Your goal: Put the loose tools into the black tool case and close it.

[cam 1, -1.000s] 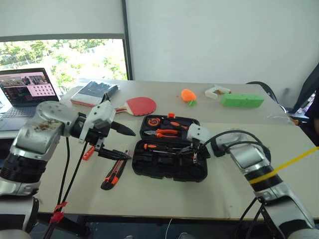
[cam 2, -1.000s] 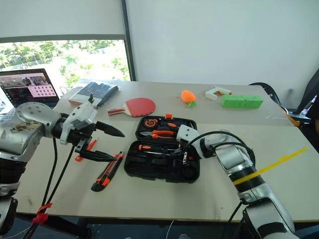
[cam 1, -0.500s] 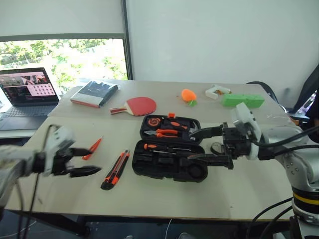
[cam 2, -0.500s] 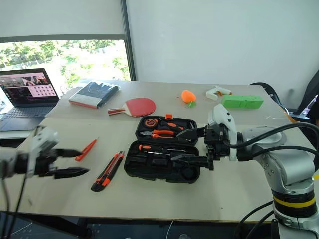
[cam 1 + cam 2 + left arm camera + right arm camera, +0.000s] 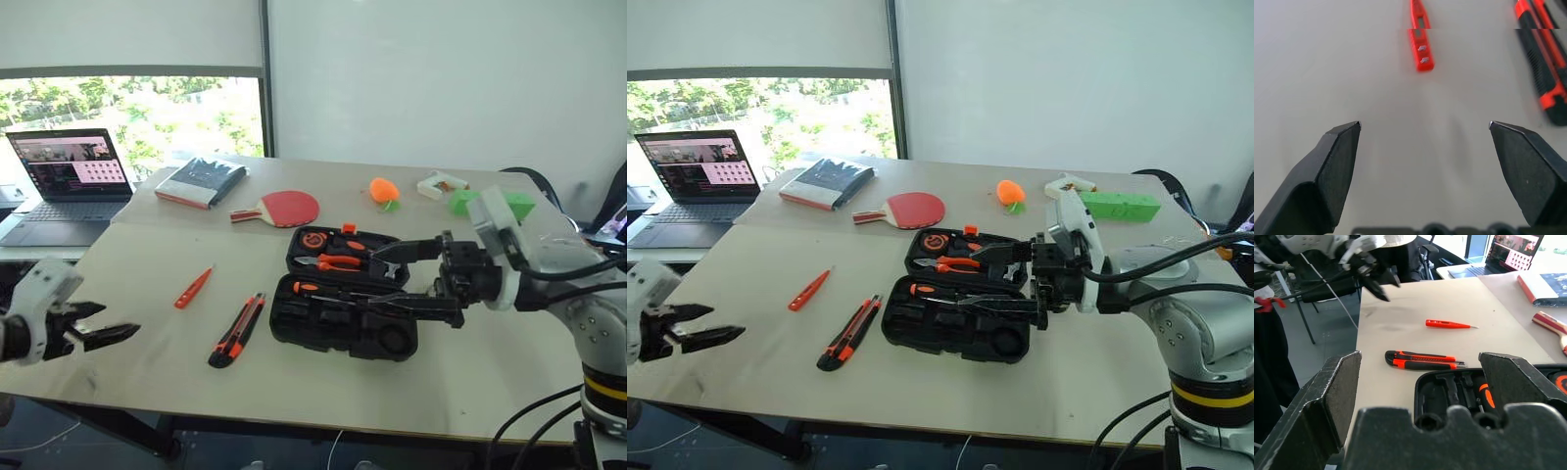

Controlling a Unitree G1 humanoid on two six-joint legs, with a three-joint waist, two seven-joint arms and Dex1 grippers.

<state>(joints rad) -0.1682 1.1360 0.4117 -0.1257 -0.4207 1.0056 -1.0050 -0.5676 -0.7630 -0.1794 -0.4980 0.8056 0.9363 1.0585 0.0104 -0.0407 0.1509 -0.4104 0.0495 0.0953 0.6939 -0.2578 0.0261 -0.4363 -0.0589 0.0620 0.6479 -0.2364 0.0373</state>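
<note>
**Still two tools out, both grippers empty**

Midway through the packing step, by my reading: the black tool case point(image 5: 960, 302) lies open near the middle of the desk point(image 5: 754, 264), lid half toward the far edge, with pliers and at least one screwdriver already seated in its slots. Two loose tools remain on the bare desktop between the case and the desk's left edge: the utility knife point(image 5: 845, 333), just beside the case, and the slim orange tester point(image 5: 810, 289), farther toward the left edge.

The right gripper point(image 5: 982, 279) hangs over the open case with its fingers spread wide and nothing between them. The left gripper point(image 5: 106, 324) sits at the desk's near-left corner, also spread and empty; its wrist view looks straight along the fingers point(image 5: 1337, 166) at the tester and the knife.

Next, I judge, the left arm should come down on the tester or the knife (both lie flat, so a low, square pinch across the handle is needed), carry it to a free slot, and only then can the lid be shut.

Hard to make out: which slots are still free, since the right gripper covers part of the near half. Whether the small black roll is already in the case I cannot tell.
</note>
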